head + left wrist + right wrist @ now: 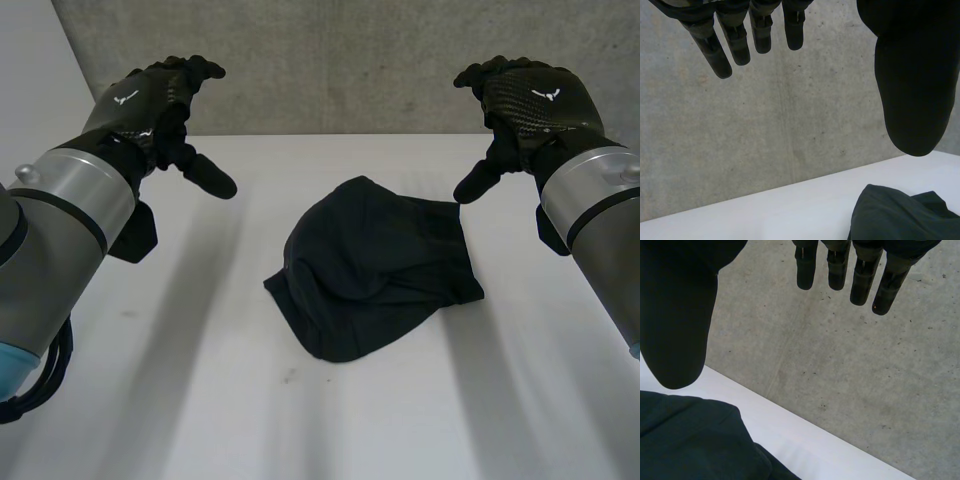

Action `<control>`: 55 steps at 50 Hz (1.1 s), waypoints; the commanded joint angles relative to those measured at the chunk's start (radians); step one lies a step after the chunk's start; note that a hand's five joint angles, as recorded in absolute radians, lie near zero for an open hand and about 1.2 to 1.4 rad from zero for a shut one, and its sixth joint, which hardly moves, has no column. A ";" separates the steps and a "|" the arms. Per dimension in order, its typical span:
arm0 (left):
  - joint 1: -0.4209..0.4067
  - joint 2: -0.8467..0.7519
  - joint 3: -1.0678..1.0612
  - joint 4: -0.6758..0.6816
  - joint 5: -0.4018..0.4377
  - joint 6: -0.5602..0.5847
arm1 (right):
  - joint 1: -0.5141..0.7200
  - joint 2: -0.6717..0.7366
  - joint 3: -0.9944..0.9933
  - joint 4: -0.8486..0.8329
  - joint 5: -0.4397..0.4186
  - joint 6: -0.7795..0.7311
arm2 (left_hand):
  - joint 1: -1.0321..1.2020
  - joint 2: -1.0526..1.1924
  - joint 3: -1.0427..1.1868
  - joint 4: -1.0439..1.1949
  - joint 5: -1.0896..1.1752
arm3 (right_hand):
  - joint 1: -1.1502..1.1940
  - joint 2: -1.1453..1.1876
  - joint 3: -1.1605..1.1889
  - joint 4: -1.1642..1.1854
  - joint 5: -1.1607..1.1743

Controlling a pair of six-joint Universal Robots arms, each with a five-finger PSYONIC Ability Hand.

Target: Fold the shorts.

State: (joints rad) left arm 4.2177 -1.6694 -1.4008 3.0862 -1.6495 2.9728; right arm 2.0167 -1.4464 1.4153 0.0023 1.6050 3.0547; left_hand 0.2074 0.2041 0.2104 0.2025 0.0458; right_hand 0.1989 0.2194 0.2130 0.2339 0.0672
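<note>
**Colours & patterns**

Shorts (375,265) plain blackish-navy, no print; table (200,400) white; wall (340,60) grey concrete w/ dark specks; left hand (150,100) & right hand (530,105) black, fine weave pattern, small white mark on each back; left arm (60,230) & right arm (600,210) silver-grey w/ black bands.

The left hand (150,100) and right hand (535,105) are black with a carbon-weave shell on the back, each with a tiny white logo (126,97). Thumbs (915,90) look fat and smooth, fingers (735,45) slimmer with rounded tips. Left arm (50,250) and right arm (605,215) are matte grey, with silvery wrist bands and light-blue caps (12,375).
</note>
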 commanded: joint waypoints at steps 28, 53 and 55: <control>-0.170 -0.556 0.149 0.065 -0.076 -0.005 | -0.052 0.251 0.010 0.001 -0.062 -0.249 | 0.460 0.463 0.457 0.465 0.447 | -0.024 -0.045 -0.038 -0.059 -0.067; 0.032 -0.273 0.215 0.256 -0.210 0.198 | -0.044 0.276 0.007 -0.021 -0.060 -0.258 | 1.189 1.192 1.186 1.194 1.176 | -0.024 -0.045 -0.038 -0.059 -0.067; -0.043 -0.279 0.218 0.301 -0.176 0.239 | -0.044 0.276 0.007 -0.022 -0.060 -0.258 | 1.189 1.192 1.186 1.194 1.176 | -0.024 -0.045 -0.038 -0.059 -0.067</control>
State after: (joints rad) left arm 4.3123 -1.9630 -1.2015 3.2903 -1.8812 3.0910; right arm 1.9727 -1.1712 1.4240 -0.0184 1.5431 2.7972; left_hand 1.1293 1.1838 1.1805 1.1987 0.9478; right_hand 0.1989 0.2194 0.2130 0.2339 0.0672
